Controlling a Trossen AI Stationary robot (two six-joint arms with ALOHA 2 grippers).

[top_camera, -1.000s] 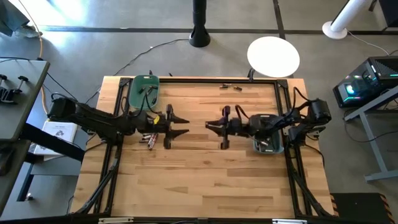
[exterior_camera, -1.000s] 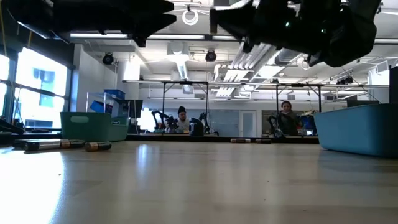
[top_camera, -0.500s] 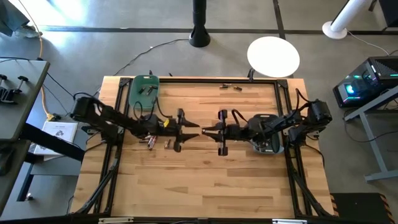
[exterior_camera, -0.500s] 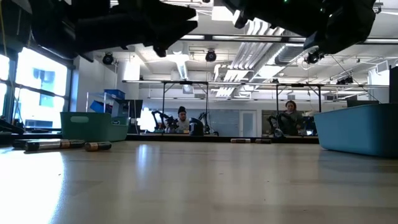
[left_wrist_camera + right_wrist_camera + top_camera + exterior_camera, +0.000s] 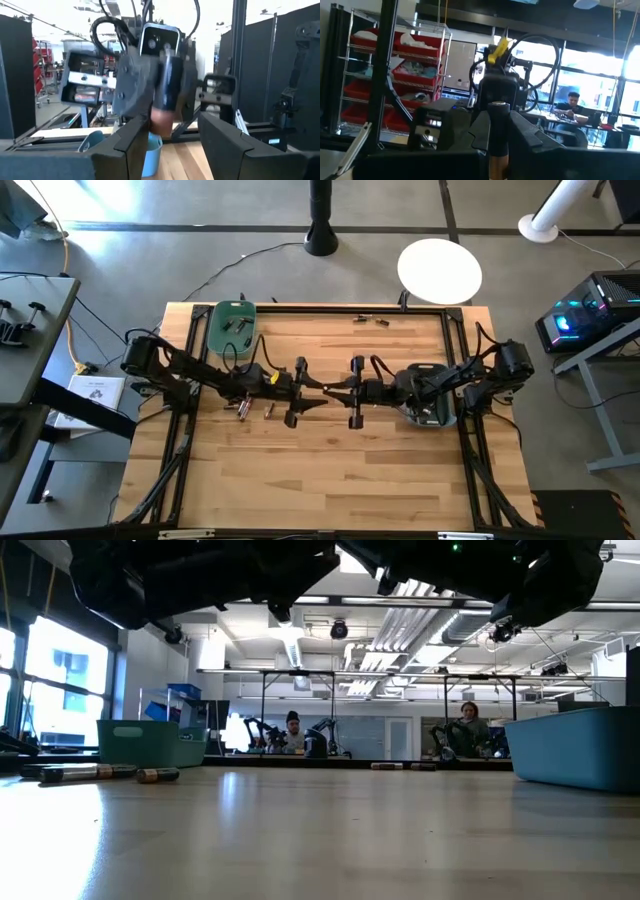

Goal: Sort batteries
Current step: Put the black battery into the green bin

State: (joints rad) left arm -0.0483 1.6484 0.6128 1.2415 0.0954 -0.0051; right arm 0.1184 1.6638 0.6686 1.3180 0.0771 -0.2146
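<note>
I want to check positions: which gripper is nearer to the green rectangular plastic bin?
Left. The left gripper is mid-table, diagonally off the green rectangular plastic bin; the right gripper, facing it, lies farther.

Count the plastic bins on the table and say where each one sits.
2. The green bin sits at the table's far left corner; the blue-grey bin sits by the right edge, partly hidden under the right arm.

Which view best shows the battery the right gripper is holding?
The right wrist view: the battery stands upright between the right gripper's fingers, close up. The left wrist view shows it blurred, facing the camera. The high view shows only a speck between the two grippers; the low view hides it.
</note>
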